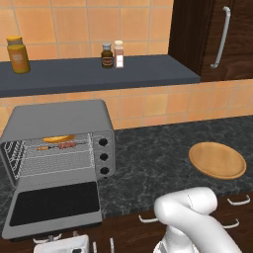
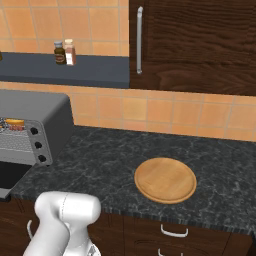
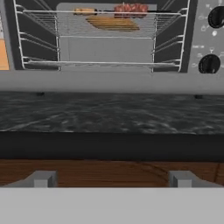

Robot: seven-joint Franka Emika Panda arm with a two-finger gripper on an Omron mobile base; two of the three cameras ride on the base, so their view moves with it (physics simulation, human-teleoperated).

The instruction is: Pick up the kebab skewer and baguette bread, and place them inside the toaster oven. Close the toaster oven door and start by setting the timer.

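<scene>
**Standing Open: Toaster Oven Loaded, Door Down**

The toaster oven (image 1: 59, 143) sits at the left of the dark speckled tabletop (image 1: 153, 158), against the tiled wall. The toaster oven door (image 1: 54, 205) is dropped fully open, lying flat toward the tabletop's front edge, glass pane facing up. On the wire rack inside, the kebab skewer (image 1: 60, 146) lies lengthwise, with the baguette bread (image 1: 59, 138) just behind it, toward the back wall; both sit near the rack's middle. In the hand view the same pair appears at the top, bread (image 3: 113, 23) and meat chunks (image 3: 130, 9) on the rack. Three black knobs (image 1: 104, 157) run in a column down the right panel.

The gripper's finger tips show wide apart at the bottom corners of the hand view, so it is open; no object is seen at it.

A round wooden plate (image 1: 217, 160) lies bare on the tabletop, well apart to the oven's right. Jars (image 1: 112, 55) stand on the grey shelf (image 1: 99, 74) above.
</scene>
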